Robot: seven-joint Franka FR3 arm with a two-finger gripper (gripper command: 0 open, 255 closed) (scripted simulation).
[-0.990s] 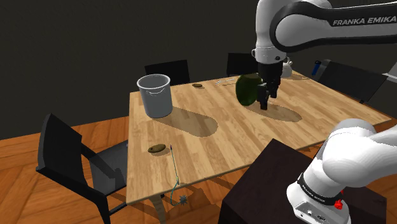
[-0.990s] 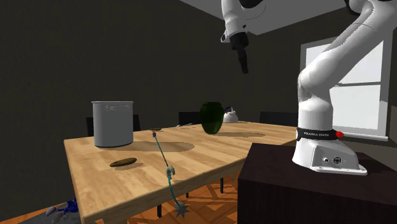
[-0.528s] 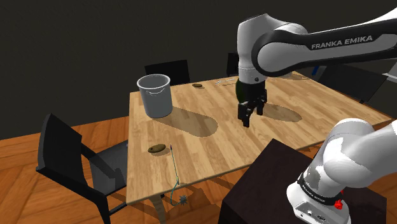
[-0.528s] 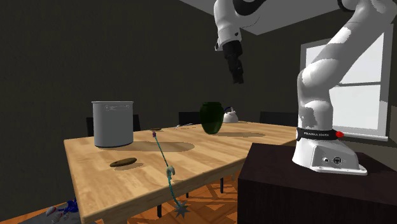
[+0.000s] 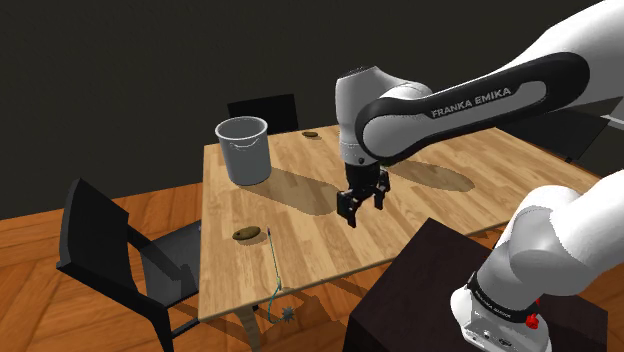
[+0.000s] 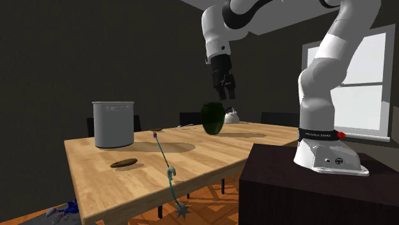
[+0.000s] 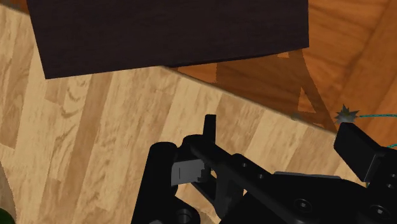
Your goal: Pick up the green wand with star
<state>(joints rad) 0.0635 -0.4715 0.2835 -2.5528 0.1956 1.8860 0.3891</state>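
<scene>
The green wand [image 5: 274,268] is a thin stick lying near the table's front edge, to the shoulder view's right of a flat brown object. Its spiky star end [image 5: 290,314] hangs past the edge. In the second exterior view the wand [image 6: 167,169] runs toward the camera, star lowest. My gripper [image 5: 362,207] hangs open above the middle of the wooden table [image 5: 300,215], well to the shoulder view's right of the wand and apart from it. In the second exterior view the gripper [image 6: 224,94] is high over the table. The wrist view shows the fingers apart with nothing between them, and the star [image 7: 347,114] beyond the table edge.
A grey bucket [image 5: 243,148] stands at the table's back left. A dark green vase [image 6: 213,117] and a white kettle [image 6: 231,116] stand further back. The flat brown object [image 5: 246,233] lies beside the wand's far end. A black chair [image 5: 110,250] stands left; the dark stand [image 5: 440,270] sits front right.
The arm has swung down and to the shoulder view's left, from over the green vase to above the middle of the table. The fingers stay apart. The wand has not moved.
</scene>
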